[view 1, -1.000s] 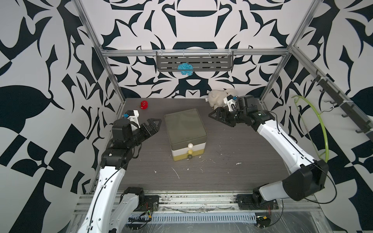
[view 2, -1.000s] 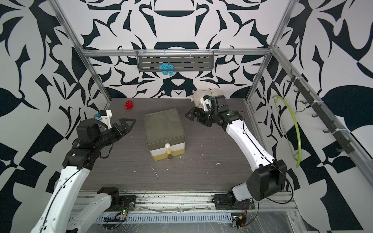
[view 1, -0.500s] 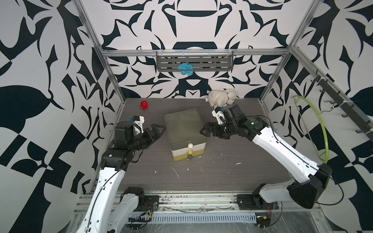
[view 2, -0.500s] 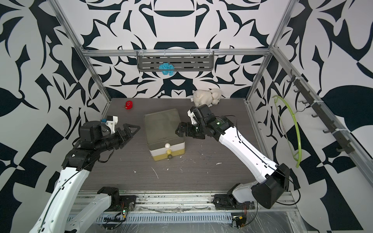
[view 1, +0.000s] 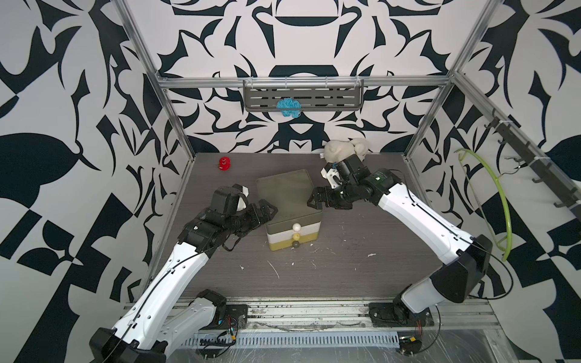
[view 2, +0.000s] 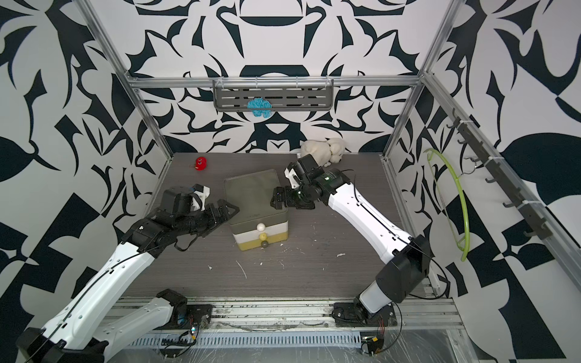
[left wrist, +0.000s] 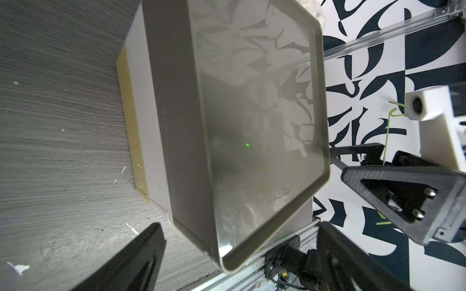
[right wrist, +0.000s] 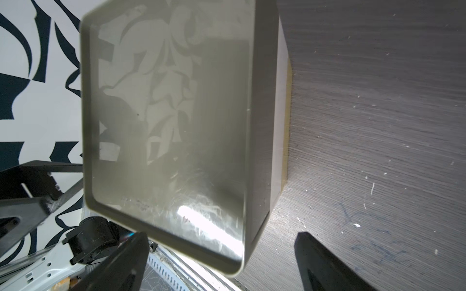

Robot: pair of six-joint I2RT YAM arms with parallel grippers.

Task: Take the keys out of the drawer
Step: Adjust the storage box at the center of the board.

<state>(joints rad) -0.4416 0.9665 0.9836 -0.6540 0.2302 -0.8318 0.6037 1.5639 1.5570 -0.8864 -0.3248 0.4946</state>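
Within the last second both arms have closed in on the three-drawer chest (view 1: 287, 195) at the middle of the table (view 1: 345, 267). The right pincer (view 1: 312, 199) has left the plush toy (view 1: 342, 151) at the far right and now sits at the chest's right edge, while the left pincer (view 1: 267, 213) has come up to its near-left corner. Both stand wide open and hold nothing. All three drawers look closed, their knobs (view 1: 296, 226) facing the near side, so the keys are out of sight, presumably inside one. The arms seem placed to steady the chest, and no drawer is open yet.
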